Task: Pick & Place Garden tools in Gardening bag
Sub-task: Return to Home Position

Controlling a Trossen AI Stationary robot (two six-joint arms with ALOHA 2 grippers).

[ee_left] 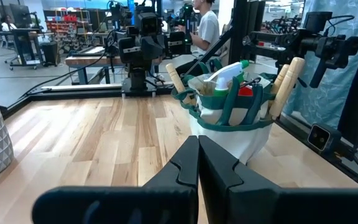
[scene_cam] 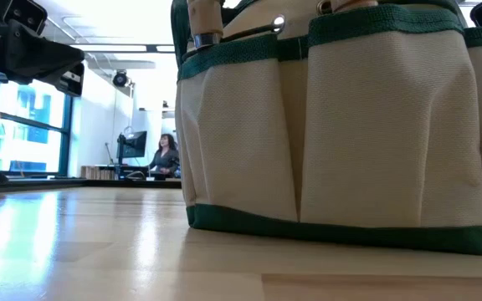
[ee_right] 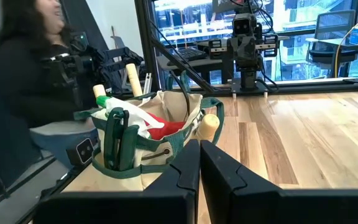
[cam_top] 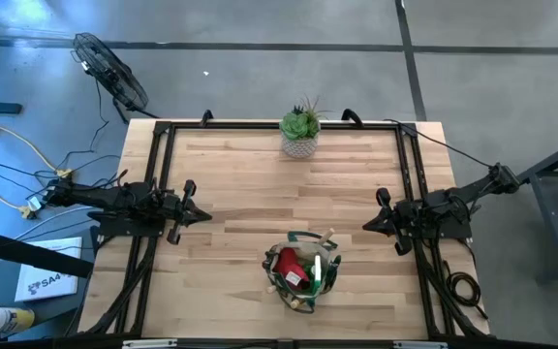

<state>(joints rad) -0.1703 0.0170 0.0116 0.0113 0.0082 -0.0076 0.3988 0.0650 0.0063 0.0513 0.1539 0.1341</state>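
The olive-tan gardening bag with a dark green rim stands upright on its base near the table's near edge, at the middle. It fills the middle and right of the low view. In it stand a green spray bottle, a red glove-like item and wooden-handled tools. My left gripper is shut and empty at the table's left side, pointing right. My right gripper is shut and empty at the right side, pointing left. Both are well apart from the bag.
A green succulent in a white pot stands at the table's far edge, middle. Black frame rails run along the table's left and right sides. Bare wood lies between the grippers. People show in the room beyond the table.
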